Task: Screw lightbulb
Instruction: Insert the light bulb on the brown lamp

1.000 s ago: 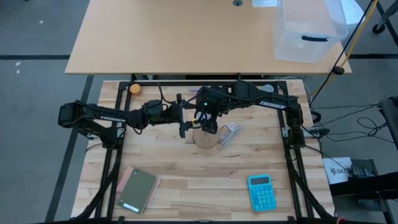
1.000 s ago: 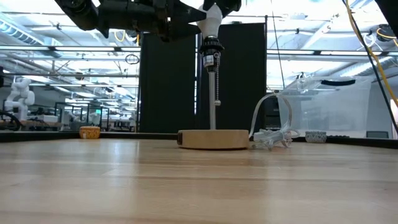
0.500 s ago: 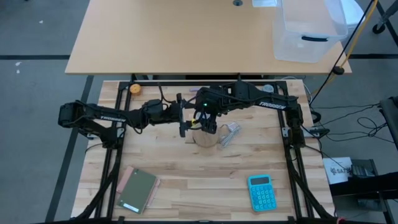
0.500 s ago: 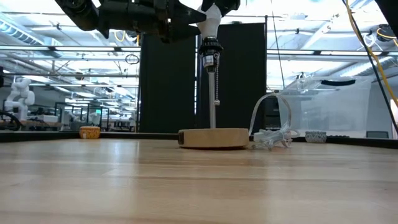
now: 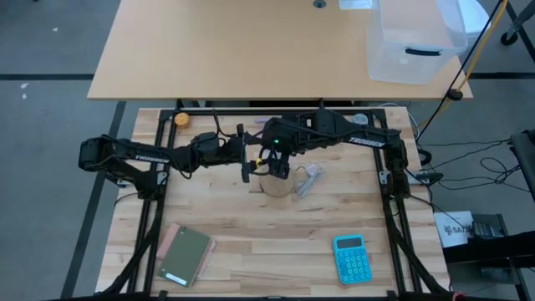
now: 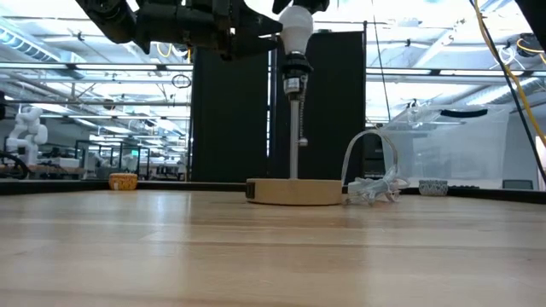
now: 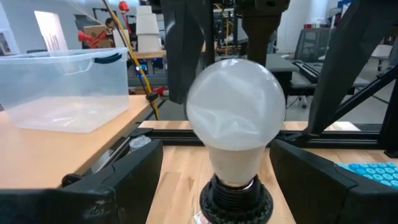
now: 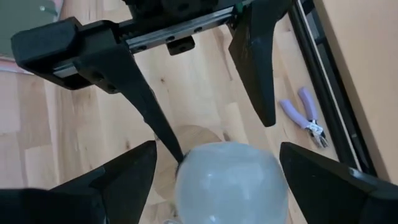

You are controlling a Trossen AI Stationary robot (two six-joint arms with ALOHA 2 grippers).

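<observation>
The lightbulb [image 7: 236,118] is sitting upright with its screw end in the black socket [image 7: 236,200] atop the lamp stem, over the round wooden base [image 6: 294,190] mid-table. The right gripper [image 8: 214,171] is hanging over it from above, fingers spread wide either side of the glass, not visibly pinching. The left gripper [image 7: 214,180] is coming in level, wide open too, flanking the socket. I'd steady the socket first, then twist gently so the threads aren't crossing. Room's tight: the two grippers are crowding each other, and the coiled white cable [image 6: 371,186] is lying right beside the base.
</observation>
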